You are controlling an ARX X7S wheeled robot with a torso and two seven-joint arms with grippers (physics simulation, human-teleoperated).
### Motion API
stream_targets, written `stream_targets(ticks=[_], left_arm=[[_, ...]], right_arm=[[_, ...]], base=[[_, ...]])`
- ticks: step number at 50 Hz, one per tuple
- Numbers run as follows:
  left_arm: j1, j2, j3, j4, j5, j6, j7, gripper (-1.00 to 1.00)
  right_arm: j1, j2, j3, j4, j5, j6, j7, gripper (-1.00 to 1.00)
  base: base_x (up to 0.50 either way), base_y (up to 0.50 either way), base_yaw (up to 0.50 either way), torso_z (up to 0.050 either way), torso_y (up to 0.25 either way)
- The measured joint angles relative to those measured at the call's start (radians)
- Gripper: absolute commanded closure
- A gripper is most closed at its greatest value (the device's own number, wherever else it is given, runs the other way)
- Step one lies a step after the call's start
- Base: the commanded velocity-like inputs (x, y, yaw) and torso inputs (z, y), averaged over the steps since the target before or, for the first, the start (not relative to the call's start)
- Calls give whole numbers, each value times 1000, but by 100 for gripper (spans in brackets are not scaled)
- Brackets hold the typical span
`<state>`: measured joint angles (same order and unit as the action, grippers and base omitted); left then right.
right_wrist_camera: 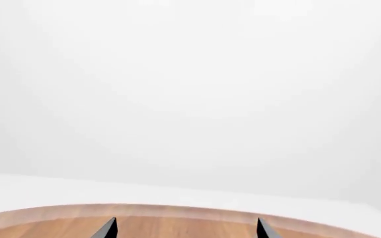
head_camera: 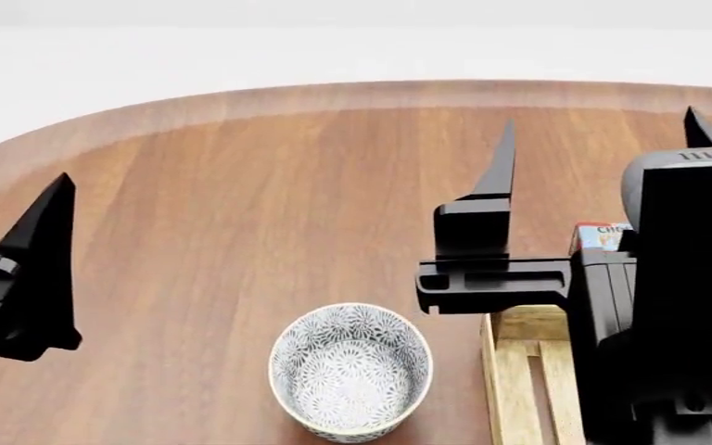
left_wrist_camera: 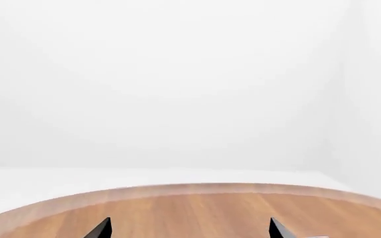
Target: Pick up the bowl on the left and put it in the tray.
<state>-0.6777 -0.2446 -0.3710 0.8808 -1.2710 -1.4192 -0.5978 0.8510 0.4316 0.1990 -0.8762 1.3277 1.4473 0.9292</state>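
Observation:
The bowl (head_camera: 349,371), white with a dark grey-blue floral pattern, stands upright on the wooden table near the front edge of the head view. To its right lies the tray (head_camera: 533,375), a light-wood slatted crate, mostly hidden under my right arm. My right gripper (head_camera: 597,139) hovers high on the near side of the tray, open and holding nothing; its wrist view shows both fingertips (right_wrist_camera: 107,229) spread wide over bare wood. Of my left gripper, one finger (head_camera: 44,232) shows left of the bowl. In its own view the left gripper (left_wrist_camera: 190,230) is open and empty. Neither wrist view shows the bowl or tray.
The round wooden table (head_camera: 270,176) curves away at the back, with white floor and wall beyond. A small chocolate pudding box (head_camera: 601,236) peeks out behind my right arm, at the tray's far end.

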Motion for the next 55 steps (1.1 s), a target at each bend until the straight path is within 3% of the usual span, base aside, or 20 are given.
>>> stream_targets(ticks=[7,55], left_arm=[[15,-14,22,13,40,37,26,-100],[56,-66,74,19,97,151,39,-100]], right_arm=[[-2,14,-9,-4,1,-13,3,-100],[-39,64,-51,-7,3,-103,0,-100]], base=[[0,0,0,0,-17],[0,0,0,0,-250]])
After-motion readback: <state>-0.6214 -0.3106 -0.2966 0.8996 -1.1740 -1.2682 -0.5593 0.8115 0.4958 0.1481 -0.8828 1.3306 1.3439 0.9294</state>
